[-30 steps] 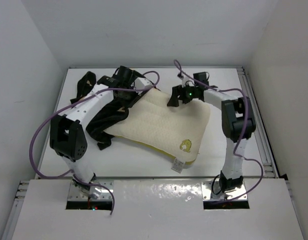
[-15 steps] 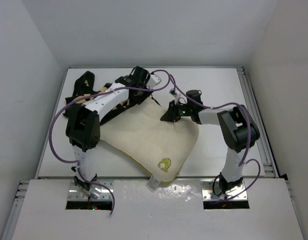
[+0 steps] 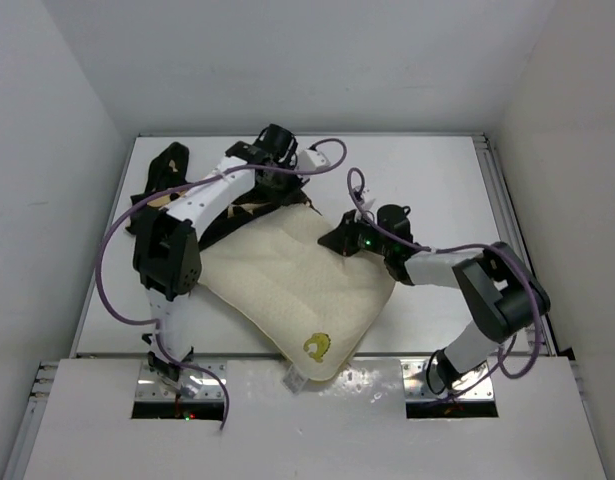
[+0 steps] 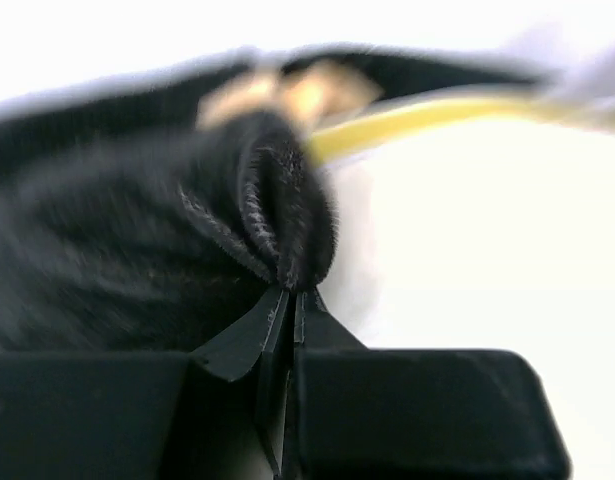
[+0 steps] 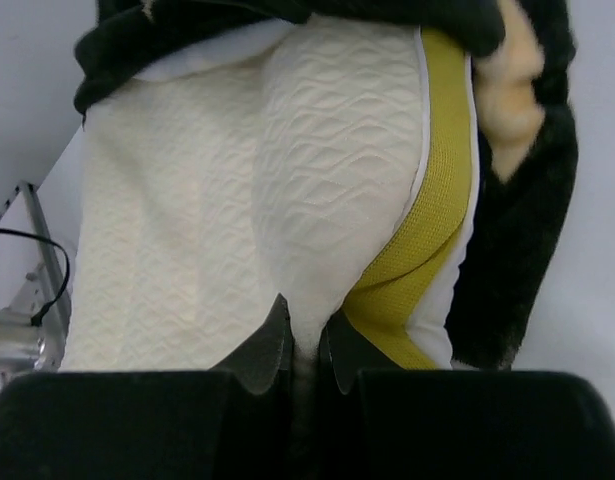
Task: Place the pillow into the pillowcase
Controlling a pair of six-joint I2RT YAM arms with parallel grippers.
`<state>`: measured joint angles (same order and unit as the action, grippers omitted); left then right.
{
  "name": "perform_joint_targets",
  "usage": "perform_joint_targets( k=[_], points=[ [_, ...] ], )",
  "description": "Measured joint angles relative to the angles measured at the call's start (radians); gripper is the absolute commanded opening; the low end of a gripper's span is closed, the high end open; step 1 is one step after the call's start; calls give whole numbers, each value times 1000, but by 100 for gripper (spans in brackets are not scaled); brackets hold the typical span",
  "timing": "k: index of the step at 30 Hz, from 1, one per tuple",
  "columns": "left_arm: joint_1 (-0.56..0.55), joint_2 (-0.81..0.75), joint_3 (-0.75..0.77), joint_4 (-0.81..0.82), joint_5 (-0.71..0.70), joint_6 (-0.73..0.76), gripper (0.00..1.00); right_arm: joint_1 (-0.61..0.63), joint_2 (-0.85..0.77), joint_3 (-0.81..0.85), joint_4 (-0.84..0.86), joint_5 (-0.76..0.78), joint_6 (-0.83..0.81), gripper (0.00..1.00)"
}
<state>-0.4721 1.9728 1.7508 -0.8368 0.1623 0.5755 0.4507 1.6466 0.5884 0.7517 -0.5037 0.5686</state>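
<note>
2 end effectors (image 4: 292, 296) (image 5: 307, 338) pinched closed

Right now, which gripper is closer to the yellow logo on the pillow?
Right. The right gripper pinches the pillow at its far edge, beyond the yellow logo; the left gripper holds the pillowcase farther back.

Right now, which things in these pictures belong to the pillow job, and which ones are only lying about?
Belong to the job:
- the pillow, pinched by the right gripper
- the pillowcase, pinched by the left gripper

Not part of the job:
- the table, which only carries things
- the purple cables, part of the arms
</note>
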Motion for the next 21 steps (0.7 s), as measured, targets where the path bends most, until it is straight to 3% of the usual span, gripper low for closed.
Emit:
perform_joint_targets(
  k=[5, 9, 15, 21],
  points=[
    [-32, -27, 233, -177, 243, 106, 0, 97, -151, 34, -19, 182, -76, 0],
    [-46, -61, 403, -283, 380, 182, 0, 112, -252, 38, 70, 325, -110, 0],
    [-46, -137, 416, -309, 470, 255, 0, 107, -322, 38, 170, 480, -140, 0],
    [-43, -140, 389, -268, 486, 232, 0, 134, -323, 28, 192, 505, -146, 0]
  ],
)
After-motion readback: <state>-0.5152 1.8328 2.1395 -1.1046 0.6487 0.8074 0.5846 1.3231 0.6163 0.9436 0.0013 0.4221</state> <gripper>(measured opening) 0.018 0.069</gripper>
